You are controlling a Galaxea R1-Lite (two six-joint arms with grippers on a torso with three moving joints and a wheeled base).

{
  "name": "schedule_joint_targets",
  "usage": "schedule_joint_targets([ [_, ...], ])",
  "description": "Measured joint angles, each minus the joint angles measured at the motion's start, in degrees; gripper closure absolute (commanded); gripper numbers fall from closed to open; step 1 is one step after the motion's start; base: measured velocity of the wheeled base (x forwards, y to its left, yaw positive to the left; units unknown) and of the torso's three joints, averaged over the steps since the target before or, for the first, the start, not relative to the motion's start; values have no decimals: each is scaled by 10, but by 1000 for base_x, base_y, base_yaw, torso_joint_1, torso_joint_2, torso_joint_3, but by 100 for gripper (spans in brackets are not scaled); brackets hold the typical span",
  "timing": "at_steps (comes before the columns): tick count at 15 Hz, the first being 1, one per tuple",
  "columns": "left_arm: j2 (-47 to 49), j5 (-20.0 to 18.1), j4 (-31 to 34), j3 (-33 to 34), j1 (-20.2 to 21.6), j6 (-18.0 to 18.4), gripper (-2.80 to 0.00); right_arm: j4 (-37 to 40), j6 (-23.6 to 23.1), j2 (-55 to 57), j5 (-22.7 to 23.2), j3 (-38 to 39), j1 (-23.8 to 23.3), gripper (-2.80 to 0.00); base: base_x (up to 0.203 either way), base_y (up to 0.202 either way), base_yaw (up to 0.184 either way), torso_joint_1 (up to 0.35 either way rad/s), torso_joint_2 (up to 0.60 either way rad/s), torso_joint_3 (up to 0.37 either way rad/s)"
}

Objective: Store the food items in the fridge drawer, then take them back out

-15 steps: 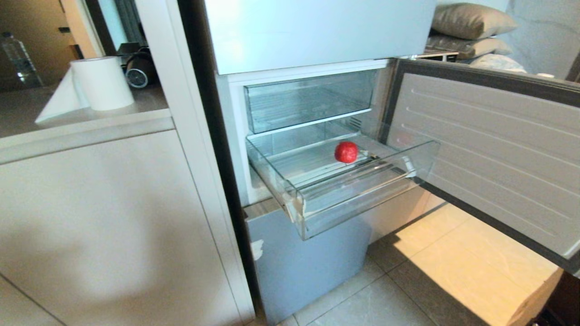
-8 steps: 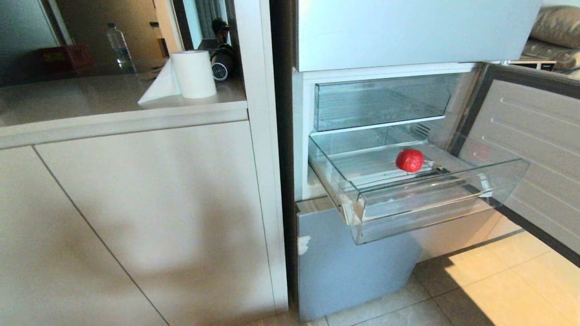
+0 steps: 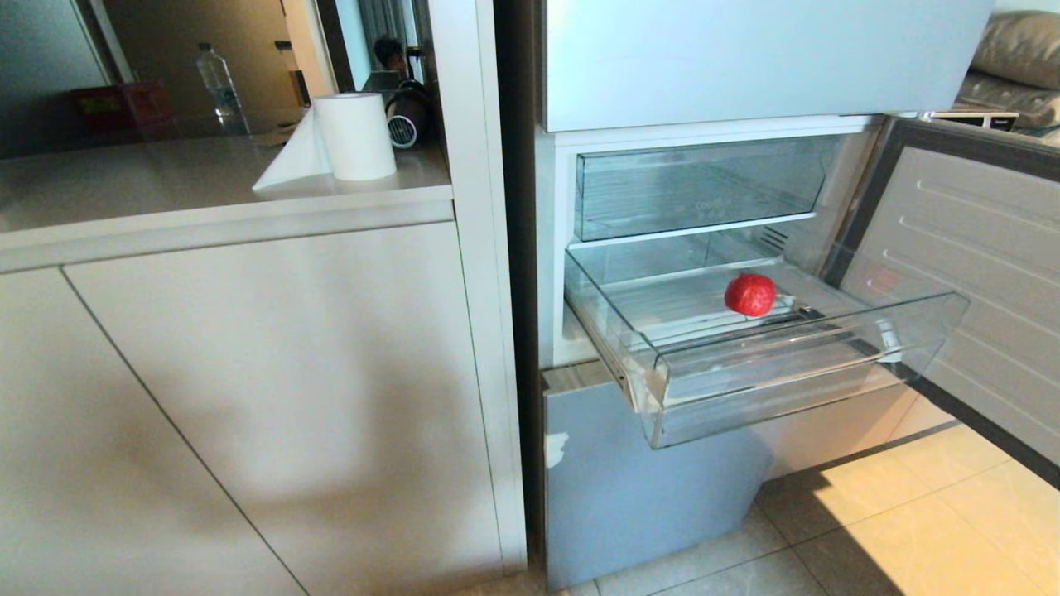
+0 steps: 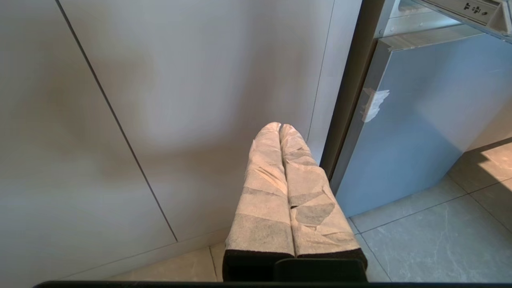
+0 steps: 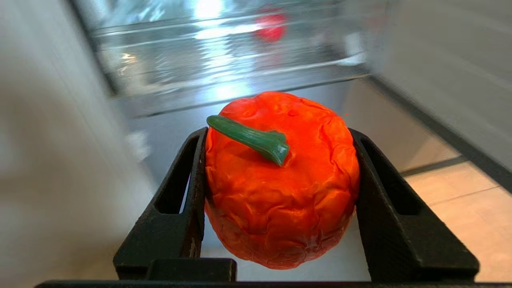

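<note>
Blur veils fridge drawer [image 5: 224, 68] behind gripped orange-red piece [image 5: 280, 196].

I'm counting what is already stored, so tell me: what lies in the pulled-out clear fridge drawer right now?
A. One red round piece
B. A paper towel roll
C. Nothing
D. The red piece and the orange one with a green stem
A: only the red piece rests on the ribbed floor of the fridge drawer, while the orange piece sits clamped in the right gripper, outside the drawer.

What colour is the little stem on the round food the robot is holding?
Green, on the orange-red food item; clearest in the right wrist view.
</note>
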Motion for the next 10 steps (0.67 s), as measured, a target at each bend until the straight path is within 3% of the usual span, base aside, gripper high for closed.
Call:
schedule_joint_targets([
  [5, 0, 0, 0, 0, 0, 0, 0, -52, 42, 335, 83, -162, 3, 0, 0, 0, 0, 0, 0, 0],
  [10, 0, 0, 0, 0, 0, 0, 0, -132, 60, 672, 91, -380, 13, 0, 0, 0, 0, 0, 0, 0],
])
